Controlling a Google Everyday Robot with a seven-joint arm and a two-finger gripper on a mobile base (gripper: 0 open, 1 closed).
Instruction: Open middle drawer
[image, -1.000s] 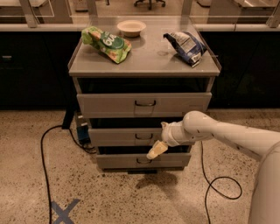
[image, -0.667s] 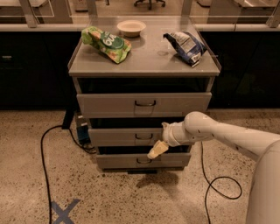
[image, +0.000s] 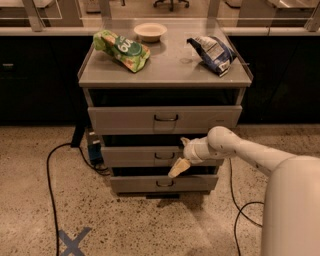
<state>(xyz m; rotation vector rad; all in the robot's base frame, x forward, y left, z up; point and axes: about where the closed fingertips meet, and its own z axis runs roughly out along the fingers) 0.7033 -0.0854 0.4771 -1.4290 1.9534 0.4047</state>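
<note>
The middle drawer (image: 135, 156) is a grey front panel of medium height with a small dark wire pull (image: 164, 157), in the grey cabinet's middle row. It sits slightly out from the cabinet body. My gripper (image: 179, 167) is at the end of the white arm reaching in from the right. It hangs just right of and below the pull, in front of the drawer's lower edge. A cream fingertip (image: 176, 170) points down and left.
The taller top drawer (image: 165, 119) and the lowest drawer (image: 162, 183) frame the middle one. On the cabinet top lie a green bag (image: 121, 49), a bowl (image: 150, 31) and a blue-white bag (image: 213, 52). Black cables (image: 50, 170) run on the floor. A blue X (image: 73, 241) marks the floor.
</note>
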